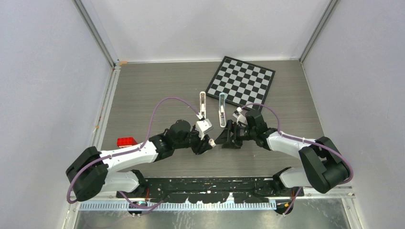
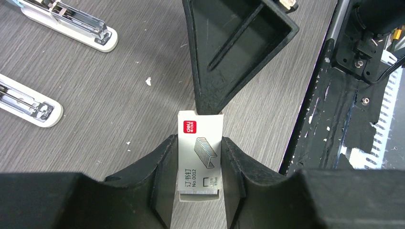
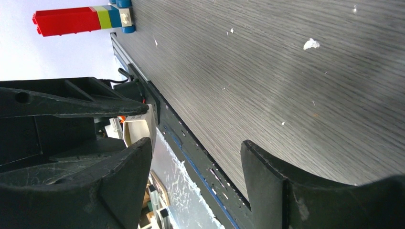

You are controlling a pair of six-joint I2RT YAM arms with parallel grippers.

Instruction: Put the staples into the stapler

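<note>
The staples' small white box (image 2: 199, 131), with a red mark and a staple drawing, is clamped by its long sides in my left gripper (image 2: 198, 140), well above the table. A sliver of grey shows at its near end. My right gripper (image 3: 196, 145) is open with nothing between its fingers. One of its fingers (image 2: 229, 47) points at the box's far end and touches or nearly touches it. The box's edge (image 3: 138, 126) shows beside that finger. Both grippers (image 1: 213, 141) meet at the table's middle. Two staplers (image 1: 202, 104) (image 1: 222, 109) lie just beyond them, also seen from the left wrist (image 2: 67, 24) (image 2: 26, 100).
A checkerboard (image 1: 242, 82) lies at the back right of the table. A red toy brick (image 1: 126, 141) sits at the left by the left arm, also in the right wrist view (image 3: 67, 20). The black base rail (image 2: 334, 109) runs along the near table edge.
</note>
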